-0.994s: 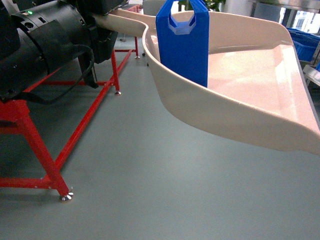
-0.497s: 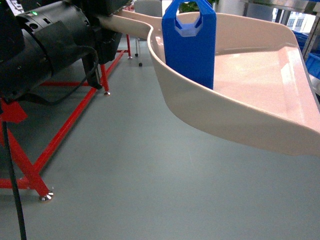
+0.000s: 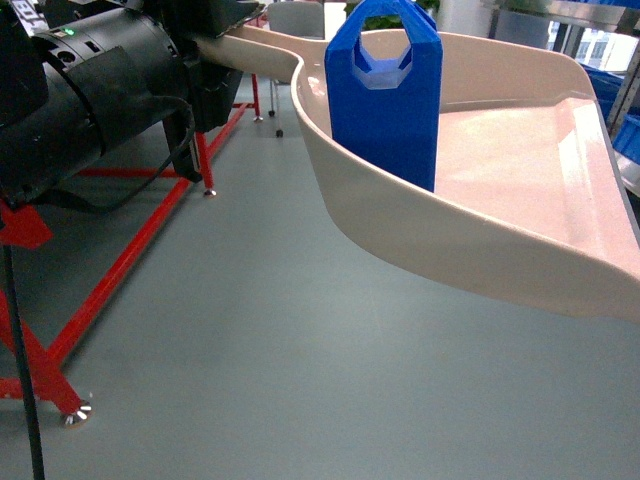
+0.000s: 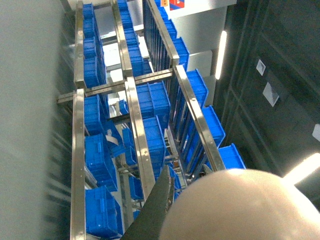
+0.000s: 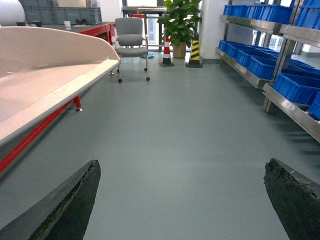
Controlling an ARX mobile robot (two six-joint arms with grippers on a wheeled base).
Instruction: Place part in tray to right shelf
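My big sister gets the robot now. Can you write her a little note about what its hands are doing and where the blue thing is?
Left gripper: at the tray's handle, carrying it; grip not clearly visible.
Right gripper: open, holding nothing, above bare floor.
Part: standing upright inside the tray, near its back rim.
Done: part is in the tray, and the tray is up off the floor.
Left: carry it to the shelf with blue bins on the right and set it down.

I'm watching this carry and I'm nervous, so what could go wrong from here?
The part stands upright and loose in the tray, so a jolt or tilt could topple it or slide it toward the open front edge. The left gripper holds the tray only by its handle, far from the load, so it may sag or twist. The shelf rails could catch the wide tray.
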